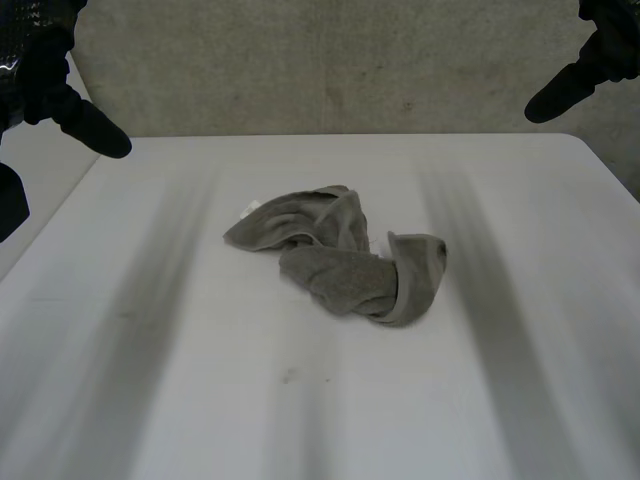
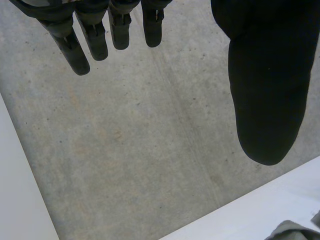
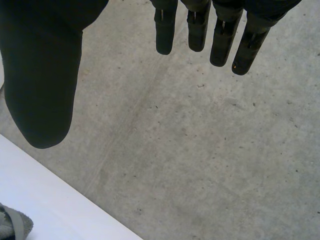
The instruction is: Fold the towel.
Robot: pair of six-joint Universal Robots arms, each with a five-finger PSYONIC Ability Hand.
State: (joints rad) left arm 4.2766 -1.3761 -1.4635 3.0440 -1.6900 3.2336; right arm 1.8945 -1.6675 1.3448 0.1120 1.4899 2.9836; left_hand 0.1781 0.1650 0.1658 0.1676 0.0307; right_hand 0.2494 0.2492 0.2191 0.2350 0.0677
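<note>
One towel (image 1: pixel 340 262) (crumpled) lies between left hand (image 1: pixel 52 88) and right hand (image 1: pixel 592 66), well apart.

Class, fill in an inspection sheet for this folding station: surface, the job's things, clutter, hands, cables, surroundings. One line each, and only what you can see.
Surface: white table, bare apart from the cloth, with a small dark speck near the front.
Job's things: grey towel, crumpled in a twisted heap near the table's middle, not folded.
Clutter: nothing seen.
Hands: left hand open, fingers straight, raised off the table and holding nothing; right hand the same.
Cables: nothing seen.
Surroundings: concrete wall beyond the table's edge.
</note>
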